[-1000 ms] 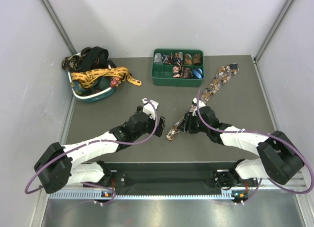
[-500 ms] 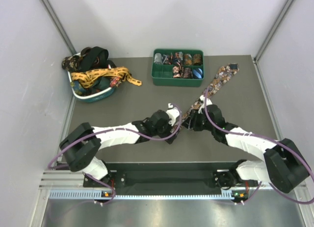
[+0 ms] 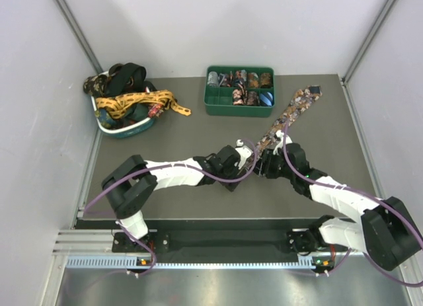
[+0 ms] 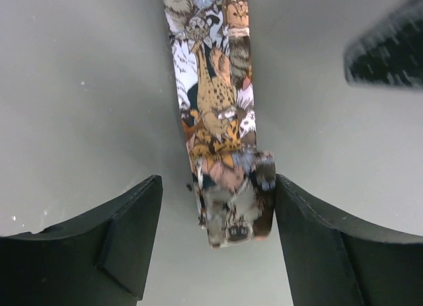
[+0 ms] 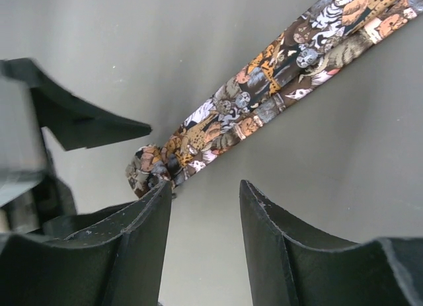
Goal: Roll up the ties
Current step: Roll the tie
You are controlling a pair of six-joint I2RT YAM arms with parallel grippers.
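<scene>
Cat-print tie, rolled end between spread left end effector fingers

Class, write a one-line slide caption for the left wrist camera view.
Open left gripper straddling the curled end of a cat-patterned tie lying on the grey table.

Quick headcount: one tie lying flat on the one table. One green tray of rolled ties, maybe eight or nine, too small to count for sure. One teal basket with tangled loose ties, at least three. Two arms: left arm, right arm.
</scene>
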